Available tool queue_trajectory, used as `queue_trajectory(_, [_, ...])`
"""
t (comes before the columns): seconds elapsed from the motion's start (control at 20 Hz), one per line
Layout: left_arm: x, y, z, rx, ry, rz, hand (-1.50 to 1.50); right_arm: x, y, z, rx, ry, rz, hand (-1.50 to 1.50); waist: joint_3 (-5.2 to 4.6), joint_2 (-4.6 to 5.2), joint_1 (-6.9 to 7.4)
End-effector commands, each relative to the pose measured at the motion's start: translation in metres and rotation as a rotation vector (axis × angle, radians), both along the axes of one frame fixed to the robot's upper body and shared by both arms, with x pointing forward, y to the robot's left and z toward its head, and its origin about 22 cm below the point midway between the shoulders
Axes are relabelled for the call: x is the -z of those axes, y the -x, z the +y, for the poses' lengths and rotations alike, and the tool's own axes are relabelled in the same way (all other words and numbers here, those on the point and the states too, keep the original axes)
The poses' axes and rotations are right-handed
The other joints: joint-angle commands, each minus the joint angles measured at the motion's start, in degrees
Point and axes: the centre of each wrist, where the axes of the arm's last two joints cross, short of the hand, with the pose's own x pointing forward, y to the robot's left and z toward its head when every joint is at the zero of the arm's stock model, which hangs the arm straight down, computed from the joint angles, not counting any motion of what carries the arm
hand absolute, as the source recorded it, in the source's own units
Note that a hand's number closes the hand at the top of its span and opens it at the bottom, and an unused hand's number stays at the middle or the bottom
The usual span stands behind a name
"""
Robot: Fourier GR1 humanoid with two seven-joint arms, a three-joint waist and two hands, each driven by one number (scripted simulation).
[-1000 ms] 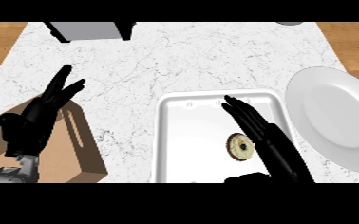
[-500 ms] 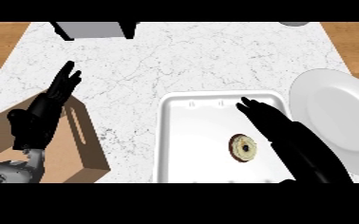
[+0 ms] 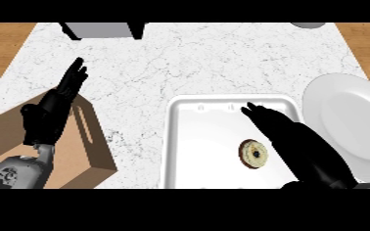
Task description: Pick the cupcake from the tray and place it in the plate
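Lower right of the frame, inside the white rectangular tray (image 3: pixel 195 142), the small round cupcake (image 3: pixel 254 153) lies just left of my right hand (image 3: pixel 296 139), its fingers (image 3: pixel 260 115) straight, holding nothing.

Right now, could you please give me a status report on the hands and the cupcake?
Left hand open, resting at left. Right hand open over tray, beside cupcake, not holding it. Nothing between tray and plate.
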Motion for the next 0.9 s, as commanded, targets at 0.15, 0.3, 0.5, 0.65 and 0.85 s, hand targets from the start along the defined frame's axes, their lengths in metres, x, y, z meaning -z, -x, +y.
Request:
queue_trajectory(0.15, [0.018, -0.012, -0.009, 0.02, 0.06, 0.029, 0.0, 0.024, -0.016, 0.007, 0.005, 0.106, 0.079, -1.5, -1.41, 0.97, -0.07])
queue_trajectory(0.3, [0.008, -0.012, -0.002, 0.005, 0.051, 0.025, 0.0, 0.029, -0.016, 0.008, 0.009, 0.144, 0.096, -1.5, -1.39, 0.8, -0.03])
queue_trajectory(0.5, [0.026, -0.012, -0.017, 0.003, 0.045, 0.02, 0.0, 0.063, -0.01, 0.005, 0.014, 0.141, 0.121, -1.5, -1.37, 0.86, -0.44])
queue_trajectory(0.65, [0.013, -0.016, -0.022, 0.014, 0.059, 0.016, 0.0, 0.074, -0.024, 0.018, 0.01, 0.158, 0.133, -1.5, -1.36, 0.87, 0.09])
queue_trajectory(0.85, [0.023, -0.003, -0.012, 0.017, 0.047, 0.025, 0.0, 0.063, -0.021, 0.016, 0.023, 0.16, 0.137, -1.5, -1.4, 0.69, -0.11])
